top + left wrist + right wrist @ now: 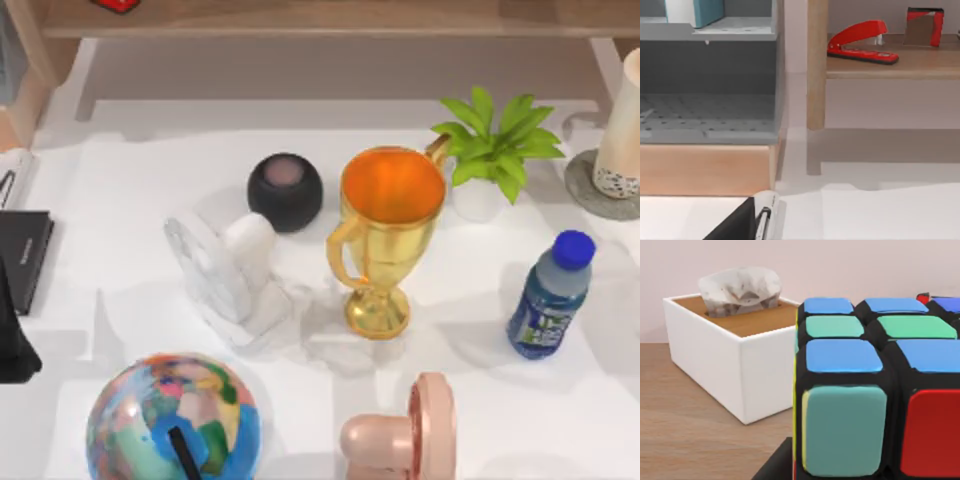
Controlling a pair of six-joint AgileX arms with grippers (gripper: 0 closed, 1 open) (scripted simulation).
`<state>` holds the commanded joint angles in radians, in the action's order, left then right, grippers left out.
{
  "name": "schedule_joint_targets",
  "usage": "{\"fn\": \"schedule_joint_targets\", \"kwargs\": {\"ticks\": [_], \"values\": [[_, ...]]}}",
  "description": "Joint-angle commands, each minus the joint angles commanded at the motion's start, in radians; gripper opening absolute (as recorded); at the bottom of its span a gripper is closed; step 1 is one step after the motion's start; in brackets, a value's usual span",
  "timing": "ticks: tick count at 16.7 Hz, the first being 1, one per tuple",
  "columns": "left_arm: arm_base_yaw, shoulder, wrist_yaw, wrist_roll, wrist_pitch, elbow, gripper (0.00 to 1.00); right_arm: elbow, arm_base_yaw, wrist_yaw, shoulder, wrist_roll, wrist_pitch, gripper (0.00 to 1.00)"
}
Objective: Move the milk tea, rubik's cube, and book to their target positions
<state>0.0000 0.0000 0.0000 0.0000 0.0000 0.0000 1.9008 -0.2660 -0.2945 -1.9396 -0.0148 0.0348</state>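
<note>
From above, the tall cream cup of milk tea with dark pearls [622, 130] stands on a grey coaster at the white worktop's [120, 190] right edge; likely top-heavy, best held mid-body. In the left wrist view, the light-blue book [702, 11], stiff, sits on a grey shelf. In the right wrist view, the glossy black-framed rubik's cube [875, 390], rigid and light, looms close above a wooden shelf beside a white tissue box [730, 355]; whether the right end effector clamps it, I cannot tell

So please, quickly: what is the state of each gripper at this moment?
Left gripper: cannot be told; its camera faces the grey shelf unit holding the book.
Right gripper: cannot be told; the rubik's cube sits close before its camera, beside a tissue box.
</note>
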Motion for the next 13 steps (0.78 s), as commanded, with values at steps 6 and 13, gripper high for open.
{"fn": "schedule_joint_targets", "kwargs": {"ticks": [6, 13], "values": [[0.0, 0.0, 0.0, 0.0, 0.0, 0.0, 1.0, 0.0, 0.0, 0.0, 0.0, 0.0, 0.0, 0.45], [0.0, 0.0, 0.0, 0.0, 0.0, 0.0, 1.0, 0.0, 0.0, 0.0, 0.0, 0.0, 0.0, 0.98]]}}
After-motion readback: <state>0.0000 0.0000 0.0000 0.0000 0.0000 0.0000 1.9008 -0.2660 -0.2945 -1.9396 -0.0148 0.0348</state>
